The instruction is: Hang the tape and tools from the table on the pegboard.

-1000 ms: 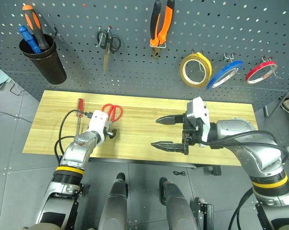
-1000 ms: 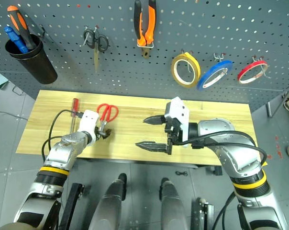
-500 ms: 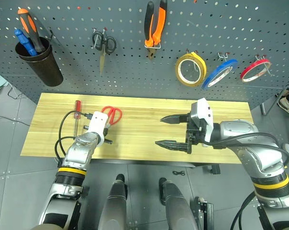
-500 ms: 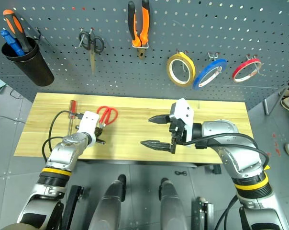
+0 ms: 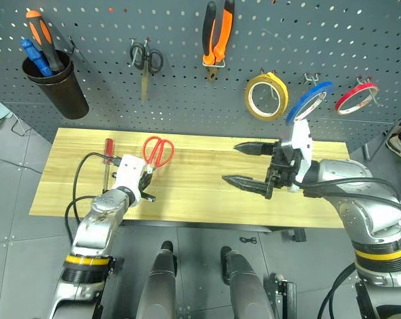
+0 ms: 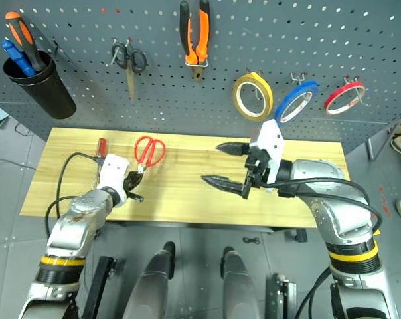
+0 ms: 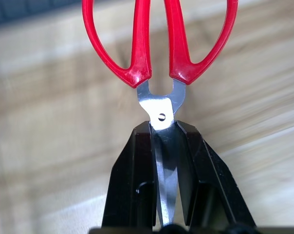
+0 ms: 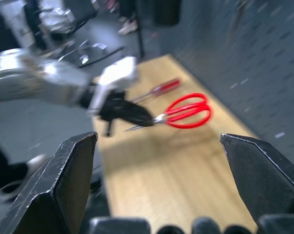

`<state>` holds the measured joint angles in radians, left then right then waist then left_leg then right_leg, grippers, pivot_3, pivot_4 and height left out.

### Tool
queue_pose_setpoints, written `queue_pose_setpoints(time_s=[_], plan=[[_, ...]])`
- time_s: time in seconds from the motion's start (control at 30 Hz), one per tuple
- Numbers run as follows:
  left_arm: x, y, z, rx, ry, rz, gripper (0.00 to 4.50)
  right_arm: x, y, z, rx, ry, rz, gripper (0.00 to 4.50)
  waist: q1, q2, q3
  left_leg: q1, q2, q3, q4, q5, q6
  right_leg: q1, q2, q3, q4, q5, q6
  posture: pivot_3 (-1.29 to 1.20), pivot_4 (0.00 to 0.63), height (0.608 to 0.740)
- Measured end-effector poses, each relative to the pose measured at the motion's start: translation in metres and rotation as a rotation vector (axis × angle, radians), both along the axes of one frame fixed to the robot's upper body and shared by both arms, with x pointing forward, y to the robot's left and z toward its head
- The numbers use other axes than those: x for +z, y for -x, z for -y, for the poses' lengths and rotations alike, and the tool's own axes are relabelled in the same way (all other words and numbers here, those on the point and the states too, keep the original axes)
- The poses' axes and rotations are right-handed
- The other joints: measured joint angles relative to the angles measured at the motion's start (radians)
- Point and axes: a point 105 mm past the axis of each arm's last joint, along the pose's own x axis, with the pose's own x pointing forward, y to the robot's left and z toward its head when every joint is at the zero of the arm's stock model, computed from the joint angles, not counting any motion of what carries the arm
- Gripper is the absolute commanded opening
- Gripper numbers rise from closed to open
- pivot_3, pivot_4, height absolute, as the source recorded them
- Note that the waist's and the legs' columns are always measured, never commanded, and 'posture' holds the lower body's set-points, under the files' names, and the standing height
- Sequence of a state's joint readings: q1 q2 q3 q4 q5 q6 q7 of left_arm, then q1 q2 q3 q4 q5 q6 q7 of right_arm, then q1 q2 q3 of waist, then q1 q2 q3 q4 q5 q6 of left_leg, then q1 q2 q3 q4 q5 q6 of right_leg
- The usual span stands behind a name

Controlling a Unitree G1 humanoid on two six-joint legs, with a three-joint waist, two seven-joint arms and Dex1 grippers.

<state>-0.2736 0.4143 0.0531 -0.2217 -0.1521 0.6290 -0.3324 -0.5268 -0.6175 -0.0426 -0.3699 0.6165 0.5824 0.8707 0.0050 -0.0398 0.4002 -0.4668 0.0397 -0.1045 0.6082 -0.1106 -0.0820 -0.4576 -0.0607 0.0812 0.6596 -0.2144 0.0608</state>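
The red-handled scissors (image 7: 159, 58) are gripped by their blades in the closed left tool (image 5: 146, 186), apparently just above the desk (image 5: 194, 189). The right tool (image 5: 250, 164) is held wide open, empty. A carry to a free pegboard (image 5: 187, 86) hook is called for.

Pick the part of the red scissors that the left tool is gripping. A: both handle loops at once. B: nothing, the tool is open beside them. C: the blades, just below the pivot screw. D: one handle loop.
C: in the left wrist view the left tool is shut on the steel blades of the red scissors, just below the pivot screw, with the handles pointing away.
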Motion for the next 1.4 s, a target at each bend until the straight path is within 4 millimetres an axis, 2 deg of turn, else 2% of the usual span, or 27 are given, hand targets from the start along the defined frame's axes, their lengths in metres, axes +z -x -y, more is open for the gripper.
queue_pose_setpoints(time_s=[0.17,0.3,0.4,0.57,1.0,1.2,1.4], plan=[[0.046,0.023,0.021,-0.086,0.06,0.213,0.12,0.054,0.006,-0.011,0.009,-0.16,0.124,4.5,0.004,0.0,0.0,0.0,0.001,0.001,0.0,0.001,0.0,0.0,0.0,-0.001,-0.001,-0.001,0.002,0.12,0.338,0.74],[0.074,0.035,0.027,-0.078,0.083,0.358,0.12,0.08,0.009,-0.013,0.008,-0.234,0.173,4.5,0.007,0.0,-0.001,-0.001,0.001,0.001,0.0,0.001,0.0,0.0,0.0,-0.001,-0.003,0.0,0.0,0.12,0.33,0.74],[0.091,0.039,0.029,-0.058,0.07,0.448,0.12,0.089,0.008,-0.015,0.011,-0.254,0.196,4.5,0.008,0.0,-0.001,-0.002,0.001,0.001,0.0,0.001,0.0,0.0,0.0,-0.001,-0.003,0.002,-0.003,0.13,0.325,0.74],[0.118,0.042,0.029,-0.018,0.059,0.572,0.12,0.094,0.005,-0.015,0.012,-0.281,0.2,4.5,0.007,0.0,-0.001,-0.002,0.001,0.001,0.0,0.001,0.001,0.0,0.0,-0.002,-0.003,0.002,-0.003,0.13,0.322,0.74],[0.134,0.038,0.015,0.096,0.07,0.634,0.12,0.103,0.004,-0.018,0.043,-0.307,0.225,4.5,0.007,-0.001,-0.002,-0.002,0.001,0.001,0.0,0.001,0.001,0.0,0.0,-0.003,-0.003,0.002,-0.003,0.14,0.312,0.74],[0.128,0.025,0.025,0.063,0.05,0.603,0.12,0.11,0.004,-0.02,0.048,-0.321,0.241,4.5,0.007,-0.001,-0.002,-0.003,0.001,0.001,0.0,0.001,0.001,0.0,0.0,-0.003,-0.003,0.002,-0.003,0.14,0.31,0.74],[0.121,0.017,0.025,0.078,0.052,0.576,0.12,0.114,-0.001,-0.02,0.023,-0.332,0.252,4.5,0.006,-0.001,-0.002,-0.003,0.002,0.001,0.0,0.002,0.001,0.0,0.0,-0.004,-0.002,0.002,-0.003,0.12,0.303,0.74]])
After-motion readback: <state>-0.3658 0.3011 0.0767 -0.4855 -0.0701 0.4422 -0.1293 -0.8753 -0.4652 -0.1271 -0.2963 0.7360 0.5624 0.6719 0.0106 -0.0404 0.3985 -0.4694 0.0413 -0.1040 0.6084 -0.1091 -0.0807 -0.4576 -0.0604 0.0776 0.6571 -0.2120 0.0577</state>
